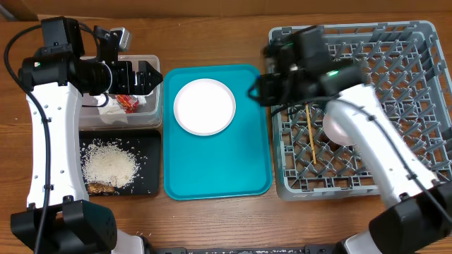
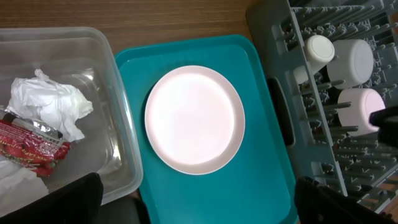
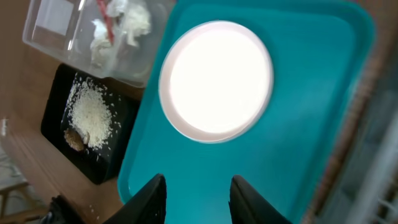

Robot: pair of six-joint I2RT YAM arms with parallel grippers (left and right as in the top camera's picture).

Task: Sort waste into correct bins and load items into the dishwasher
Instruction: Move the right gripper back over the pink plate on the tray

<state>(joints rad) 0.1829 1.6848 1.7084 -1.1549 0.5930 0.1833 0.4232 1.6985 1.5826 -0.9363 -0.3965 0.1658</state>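
Right pincer [image 3: 198, 198]: fingers parted a little, nothing between them. It hangs above the right part of the teal serving tray [image 3: 323, 93], beside the rack's left wall.

Left pincer [image 1: 154, 77]: spread wide and empty, over the right rim of the clear tub [image 1: 145, 59], pointing toward the plate.

Progress (my reading)
- Waste looks sorted. Napkins [image 2: 53, 102] and wrapper [image 2: 28, 148] lie in the clear tub, far left. Rice [image 1: 109, 166] and brown scraps [image 1: 100, 188] sit in the black tray [image 1: 150, 144], near left.
- Dish rack [image 1: 417, 85], right: chopsticks [image 1: 311, 134] lie on the lattice floor. Cup [image 2: 318, 52], white bowl [image 2: 352, 62] and pinkish bowl [image 2: 359, 107] are set among the pegs.
- Left to do: the plate [image 1: 205, 106], flat on the far half of the teal tray, touched by neither pincer. It is probably the last item.

Materials
- Plate: round, pale, smooth and glossy, with a shallow rim.
- Tub: thin transparent plastic, rounded corners.
- Napkins: soft, crumpled.
- Wrapper: red crinkled foil.
- Rice: a loose granular heap.
- Black tray: matte and shallow.
- Rack: rigid grey lattice with upright pegs.
- Chopsticks: thin wood.
- Surface [image 1: 212, 42]: brown wood grain.
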